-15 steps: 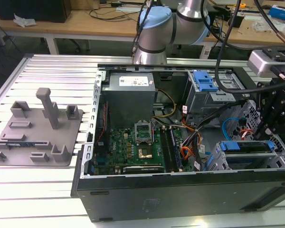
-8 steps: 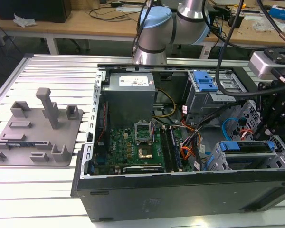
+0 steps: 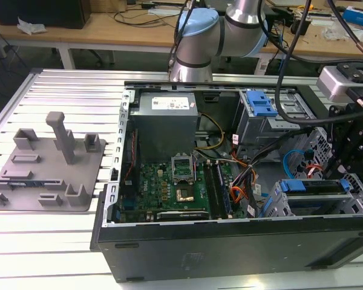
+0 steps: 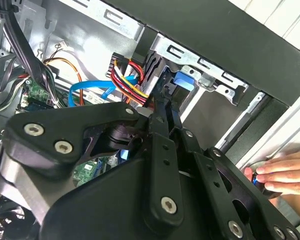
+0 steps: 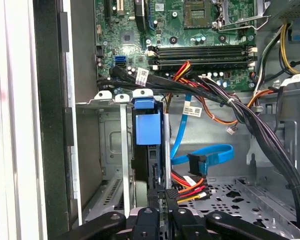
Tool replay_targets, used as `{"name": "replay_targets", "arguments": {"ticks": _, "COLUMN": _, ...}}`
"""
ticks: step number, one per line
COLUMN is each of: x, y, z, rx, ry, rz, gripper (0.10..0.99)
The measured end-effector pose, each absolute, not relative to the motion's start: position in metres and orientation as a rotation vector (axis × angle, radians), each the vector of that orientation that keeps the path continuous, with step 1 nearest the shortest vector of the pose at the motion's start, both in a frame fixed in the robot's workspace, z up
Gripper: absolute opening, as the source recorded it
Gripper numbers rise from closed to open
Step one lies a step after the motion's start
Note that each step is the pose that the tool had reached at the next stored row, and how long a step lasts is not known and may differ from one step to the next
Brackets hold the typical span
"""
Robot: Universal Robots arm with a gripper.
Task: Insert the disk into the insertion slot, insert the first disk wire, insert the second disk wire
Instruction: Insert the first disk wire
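Black gripper (image 5: pixel 167 197) fingers are clenching the red-yellow-black wire plug (image 5: pixel 188 187) behind the blue-framed disk (image 5: pixel 147 129), which is sitting in the grey sheet-metal slot (image 5: pixel 110 142). Probably needing square alignment and a gentle push.

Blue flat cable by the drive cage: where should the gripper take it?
Probably at the black connector on its loose end, pinching its flat faces from the open side of the case: the plug is rigid, while the blue cable would just flex.

Exterior view overlooks computer case (image 3: pixel 230 248); wrist views peer closely inside.
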State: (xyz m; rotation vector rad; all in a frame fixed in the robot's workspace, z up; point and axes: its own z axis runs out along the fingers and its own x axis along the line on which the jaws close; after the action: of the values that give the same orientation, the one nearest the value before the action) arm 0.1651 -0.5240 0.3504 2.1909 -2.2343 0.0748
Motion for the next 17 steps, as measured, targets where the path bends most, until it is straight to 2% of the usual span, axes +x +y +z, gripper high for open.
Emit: {"name": "replay_targets", "arguments": {"ticks": 17, "x": 0.1679, "y": -0.5240, "z": 0.3489, "rx": 2.152, "ry": -2.258, "rz": 0.060, "gripper": 0.165}}
